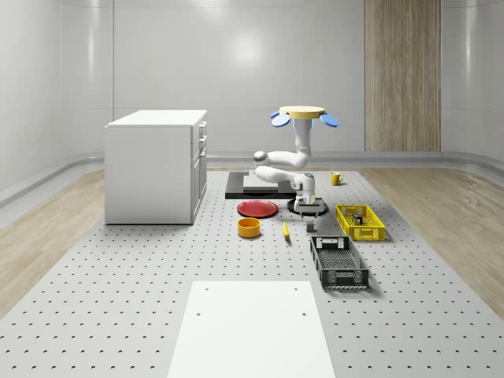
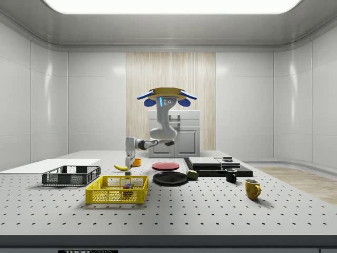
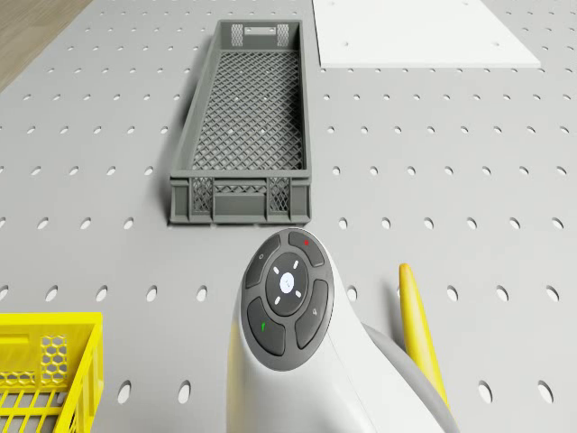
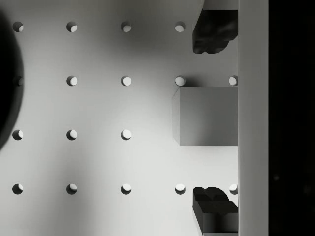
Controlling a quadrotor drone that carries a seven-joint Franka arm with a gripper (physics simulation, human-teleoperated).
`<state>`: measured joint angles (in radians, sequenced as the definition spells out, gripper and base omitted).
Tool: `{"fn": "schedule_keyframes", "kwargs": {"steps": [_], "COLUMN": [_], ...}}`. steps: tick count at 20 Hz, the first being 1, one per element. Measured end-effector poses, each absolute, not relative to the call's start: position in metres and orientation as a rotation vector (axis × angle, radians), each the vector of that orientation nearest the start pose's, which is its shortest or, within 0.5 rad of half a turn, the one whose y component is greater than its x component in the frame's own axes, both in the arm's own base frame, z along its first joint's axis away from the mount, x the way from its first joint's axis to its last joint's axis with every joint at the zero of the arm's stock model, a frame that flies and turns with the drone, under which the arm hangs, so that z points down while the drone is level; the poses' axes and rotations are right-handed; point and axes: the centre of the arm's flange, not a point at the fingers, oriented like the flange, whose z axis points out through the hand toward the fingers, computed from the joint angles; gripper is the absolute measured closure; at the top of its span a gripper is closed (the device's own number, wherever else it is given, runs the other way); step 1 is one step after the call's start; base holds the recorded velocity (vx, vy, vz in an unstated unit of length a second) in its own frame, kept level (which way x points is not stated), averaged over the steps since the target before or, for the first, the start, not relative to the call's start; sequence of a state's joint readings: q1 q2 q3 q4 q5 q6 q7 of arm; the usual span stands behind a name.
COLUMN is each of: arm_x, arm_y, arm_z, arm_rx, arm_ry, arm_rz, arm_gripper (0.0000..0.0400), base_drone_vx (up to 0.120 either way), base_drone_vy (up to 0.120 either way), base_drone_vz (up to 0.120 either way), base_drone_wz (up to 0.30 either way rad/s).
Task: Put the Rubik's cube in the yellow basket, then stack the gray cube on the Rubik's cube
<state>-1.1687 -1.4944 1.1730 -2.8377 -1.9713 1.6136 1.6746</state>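
**Q:** Where did the task's objects lie?

**A:** The Rubik's cube (image 2: 127, 186) sat inside the yellow basket (image 1: 360, 222), toward the basket's end nearer the back wall. The gray cube (image 4: 206, 116) rested on the perforated table (image 1: 118, 276), in the wrist view directly between the two dark fingertips (image 4: 212, 33), touching neither.

**Q:** What was the state of the gripper (image 4: 212, 120)?

**A:** Its fingers stood apart, one on each side of the gray cube, and the hand pointed straight down, low over the table beside the black plate (image 2: 170, 178).

**Q:** And the drone (image 1: 305, 114)?

**A:** It hovered above the table's middle, near the black mat (image 2: 218, 167), with the white arm (image 1: 283, 161) folded down beneath it.

**Q:** What else did the table carry?

**A:** A gray basket (image 3: 245, 135), a banana (image 3: 419, 325), an orange bowl (image 1: 250, 227), a red plate (image 1: 258, 209), a yellow mug (image 2: 252, 188), a dark mug (image 2: 230, 175) and a white sheet (image 1: 250, 327) at the front edge. A white cabinet (image 1: 153, 165) stood at the whole-scene view's left.

**Q:** The room?

**A:** Pale gray walls, one wood panel (image 1: 402, 75), wood flooring (image 1: 47, 228) on both sides of the table.
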Motion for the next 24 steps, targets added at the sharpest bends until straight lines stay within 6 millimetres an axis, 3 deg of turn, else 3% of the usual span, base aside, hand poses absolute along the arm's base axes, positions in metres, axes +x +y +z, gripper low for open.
{"fn": "schedule_keyframes", "kwargs": {"steps": [13, 24], "arm_x": [0.308, 0.328], "arm_y": [0.0, 0.0], "arm_z": [0.562, 0.575], "arm_rx": [0.001, 0.001], "arm_ry": [-0.002, -0.002], "arm_rz": [0.786, 0.786], "arm_gripper": [0.0, 0.0], "base_drone_vx": [0.0, 0.0], "base_drone_vy": [0.0, 0.0], "base_drone_vz": [0.0, 0.0], "base_drone_wz": [0.0, 0.0]}}
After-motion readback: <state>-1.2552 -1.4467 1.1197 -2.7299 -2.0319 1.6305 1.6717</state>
